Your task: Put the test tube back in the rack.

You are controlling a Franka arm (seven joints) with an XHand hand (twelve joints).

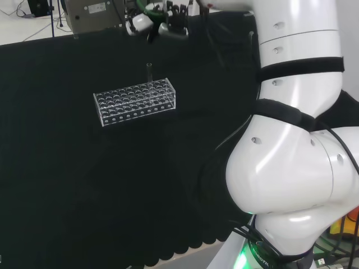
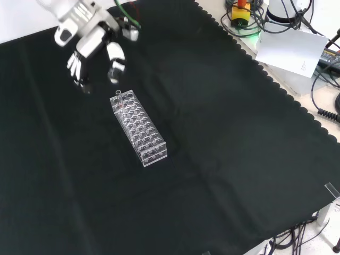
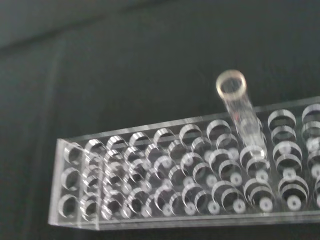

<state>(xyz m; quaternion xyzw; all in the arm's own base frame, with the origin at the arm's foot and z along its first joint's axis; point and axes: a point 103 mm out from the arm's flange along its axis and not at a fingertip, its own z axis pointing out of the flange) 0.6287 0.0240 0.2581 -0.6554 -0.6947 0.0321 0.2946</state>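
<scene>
A clear test tube (image 1: 149, 72) stands upright in a hole of the clear plastic rack (image 1: 134, 101), in the rack's far row as the head view shows it. In the front view the test tube (image 2: 118, 96) rises from the upper end of the rack (image 2: 139, 129). The wrist view looks down on the tube (image 3: 238, 106) and the rack (image 3: 190, 172) from close by. The black and white hand (image 1: 162, 22) hangs above and beyond the tube, apart from it. The hand (image 2: 93, 45) has its fingers relaxed and spread, with nothing in them.
Black cloth (image 2: 223, 149) covers the bench around the rack. The arm's white links (image 1: 291, 140) fill the right of the head view. Cables, a white box (image 2: 295, 50) and a yellow and red device (image 2: 241, 10) lie off the cloth at the front view's top right.
</scene>
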